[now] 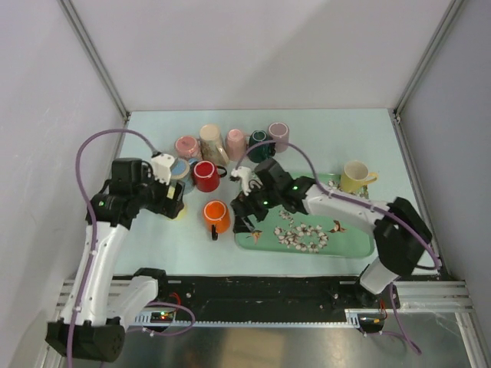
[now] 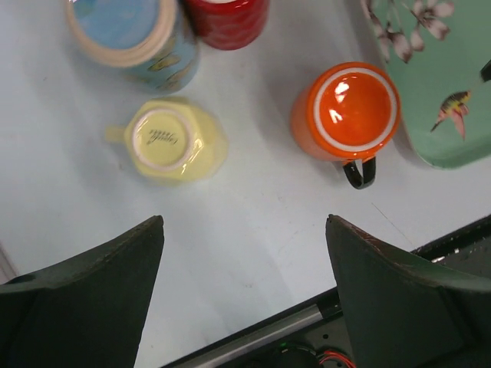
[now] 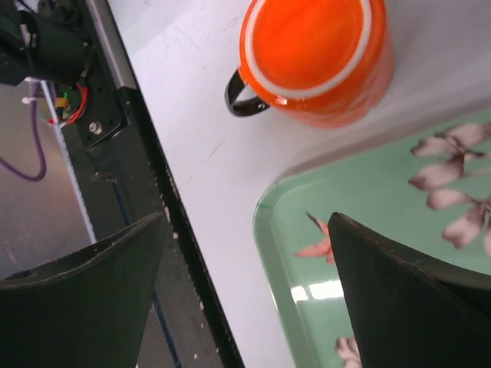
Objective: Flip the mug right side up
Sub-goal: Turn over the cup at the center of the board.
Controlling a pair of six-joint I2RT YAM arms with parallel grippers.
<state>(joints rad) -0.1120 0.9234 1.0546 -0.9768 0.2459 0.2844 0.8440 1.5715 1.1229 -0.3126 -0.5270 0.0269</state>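
Observation:
An orange mug (image 1: 217,215) with a black handle stands upside down on the table, left of the green tray (image 1: 349,244). It also shows in the left wrist view (image 2: 349,111) and the right wrist view (image 3: 311,54). A pale yellow mug (image 2: 173,142) stands upside down too, mostly hidden under the left arm in the top view. My right gripper (image 1: 247,222) (image 3: 247,222) is open and empty, hovering over the tray's left edge just right of the orange mug. My left gripper (image 1: 166,204) (image 2: 244,222) is open and empty above bare table, near the yellow mug.
A blue mug (image 2: 130,31) and a red mug (image 1: 205,175) stand just behind the yellow one. Several more mugs (image 1: 235,142) line the back. A yellow mug (image 1: 355,176) stands on the tray. The flower-patterned tray (image 3: 368,230) lies at the right; the black rail (image 3: 146,192) runs along the near edge.

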